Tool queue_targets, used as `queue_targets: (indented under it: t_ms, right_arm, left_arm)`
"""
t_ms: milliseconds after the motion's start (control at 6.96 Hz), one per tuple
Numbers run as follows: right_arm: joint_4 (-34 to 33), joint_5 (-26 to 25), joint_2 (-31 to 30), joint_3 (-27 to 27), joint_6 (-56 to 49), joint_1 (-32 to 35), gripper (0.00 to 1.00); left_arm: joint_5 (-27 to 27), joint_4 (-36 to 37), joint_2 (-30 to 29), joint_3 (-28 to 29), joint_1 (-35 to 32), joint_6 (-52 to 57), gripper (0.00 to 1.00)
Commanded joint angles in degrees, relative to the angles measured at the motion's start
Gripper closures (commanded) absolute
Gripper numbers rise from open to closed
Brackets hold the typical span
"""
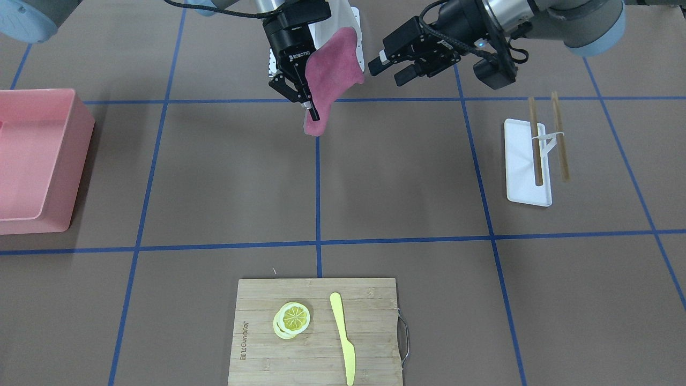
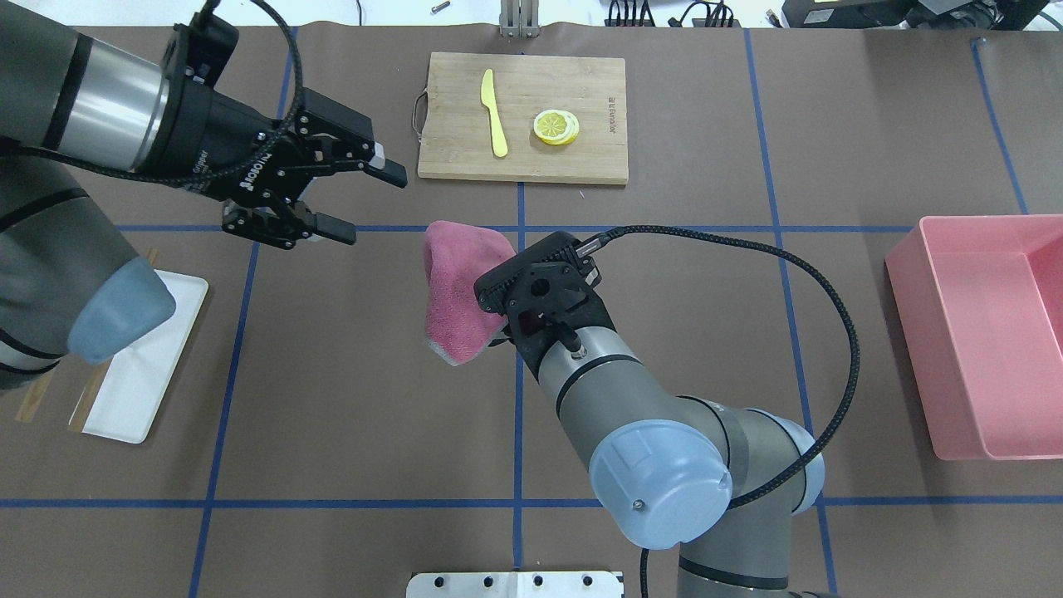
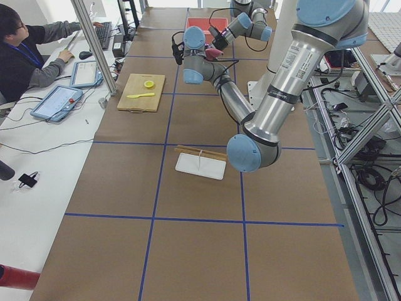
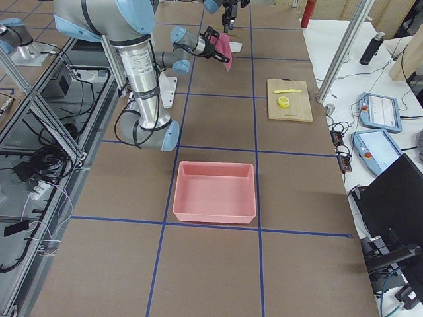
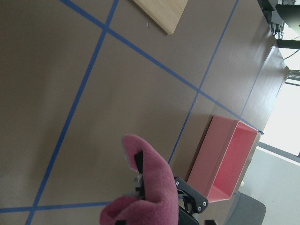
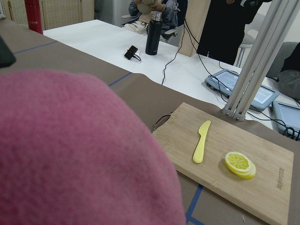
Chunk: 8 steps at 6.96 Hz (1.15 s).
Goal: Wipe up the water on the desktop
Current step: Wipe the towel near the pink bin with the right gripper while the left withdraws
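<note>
overhead exterior: the right gripper [image 1: 310, 110] pinches a pink cloth [image 2: 457, 291], hanging above the middle of the desktop [image 2: 349, 399], which spreads under both arms. the left gripper [image 2: 374, 208] hovers near the cloth's left, jaws spread wide.

Blurred close-up pink cloth [image 6: 70, 150] and edge-cropped pink bin [image 1: 80, 155]
</note>
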Motion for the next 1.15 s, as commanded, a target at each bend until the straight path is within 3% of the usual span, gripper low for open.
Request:
queue_targets:
  t_ms: [0,144,431,719,862,1006]
  right_arm:
    - [-0.34,0.13,-2.32,0.37,0.43,2.45,1.00]
    - [-0.61,0.66,-5.82,0.37,0.61,3.68,1.00]
    - [-4.88,10.19,-11.97,0.37,1.14,9.19,1.00]
    - [-7.90,27.46,-16.81,1.41,13.71,14.13,1.00]
    - [-8.51,33.73,-20.06,3.60,16.67,16.24,1.00]
    - [-14.35,40.76,-21.83,5.79,17.83,18.69,1.00]
  left_arm:
    - [-1.51,1.06,5.50,3.20,-6.37,15.43,0.02]
    - [-2.92,3.25,8.57,4.88,-10.23,25.16,0.02]
    - [-2.94,15.60,14.63,5.07,-17.27,50.96,0.02]
    - [-2.67,31.48,19.22,5.33,-24.82,77.07,0.02]
    - [-0.24,38.44,21.50,6.99,-28.51,93.13,0.02]
    - [3.53,42.25,22.13,9.96,-32.03,104.95,0.02]
